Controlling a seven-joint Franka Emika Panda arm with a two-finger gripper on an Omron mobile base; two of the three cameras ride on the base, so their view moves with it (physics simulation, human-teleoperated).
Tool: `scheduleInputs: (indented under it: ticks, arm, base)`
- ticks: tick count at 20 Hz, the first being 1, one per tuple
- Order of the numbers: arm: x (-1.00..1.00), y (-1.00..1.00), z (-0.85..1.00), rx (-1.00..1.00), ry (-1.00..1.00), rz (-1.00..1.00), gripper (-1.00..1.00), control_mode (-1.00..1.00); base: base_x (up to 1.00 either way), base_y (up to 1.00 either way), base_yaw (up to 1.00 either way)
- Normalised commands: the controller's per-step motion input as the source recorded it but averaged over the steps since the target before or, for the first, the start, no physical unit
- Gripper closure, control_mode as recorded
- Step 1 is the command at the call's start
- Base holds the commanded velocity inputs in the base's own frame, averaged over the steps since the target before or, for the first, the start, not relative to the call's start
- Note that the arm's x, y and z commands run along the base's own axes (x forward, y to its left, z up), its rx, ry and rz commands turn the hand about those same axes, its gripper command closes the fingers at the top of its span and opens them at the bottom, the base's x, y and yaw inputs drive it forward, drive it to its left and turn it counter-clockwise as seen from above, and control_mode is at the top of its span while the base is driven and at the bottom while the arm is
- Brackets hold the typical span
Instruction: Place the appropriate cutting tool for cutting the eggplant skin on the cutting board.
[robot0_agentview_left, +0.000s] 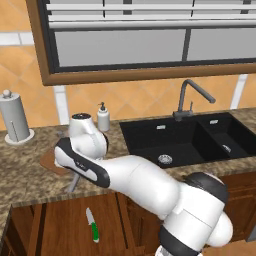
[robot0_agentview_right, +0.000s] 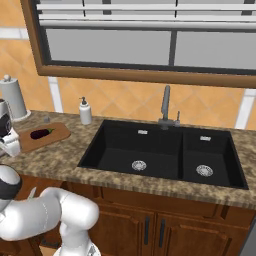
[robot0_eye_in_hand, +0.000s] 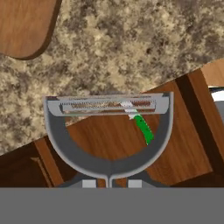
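Jaws clamped on the peeler by its handle, the gripper hangs over the counter edge. Cutting board sits at eleven o'clock; a slack grip could drop the peeler toward the knife in the open drawer.

Robot arm: glossy white rounded shell segments are being shown, thick and tubular, joined by dark charcoal bands at the joints. A broad black collar is being displayed on the bulbous white elbow housing near the lower right of the left base view. A black strip with small pale markings is being carried along the forearm link. A white wrist housing with a dark disc on top is being shown above it. In the right base view, white links and a black-banded joint are being presented. No cables or screws are being made out.
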Motion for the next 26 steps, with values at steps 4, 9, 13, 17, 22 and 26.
scheduleInputs:
  ticks: [4, 9, 13, 17, 22, 26]
  arm:
    - [0.41, -0.11, 0.0, 0.0, -0.11, -0.22, 1.0, -1.0]
    - [0.45, -0.07, 0.0, 0.0, -0.07, -0.18, 1.0, -1.0]
    - [0.51, -0.06, -0.1, -0.01, 0.0, -0.16, 1.0, -1.0]
    - [0.51, -0.09, -0.03, 0.0, 0.0, -0.17, 1.0, -1.0]
    - [0.47, -0.01, -0.11, 0.0, 0.0, -0.14, 1.0, -1.0]
    - [0.35, 0.0, -0.3, 0.0, 0.0, -0.08, 1.0, -1.0]
  base:
    - [0.0, 0.0, 0.0]
    - [0.0, 0.0, 0.0]
    - [0.0, 0.0, 0.0]
    - [0.0, 0.0, 0.0]
    - [0.0, 0.0, 0.0]
    - [0.0, 0.0, 0.0]
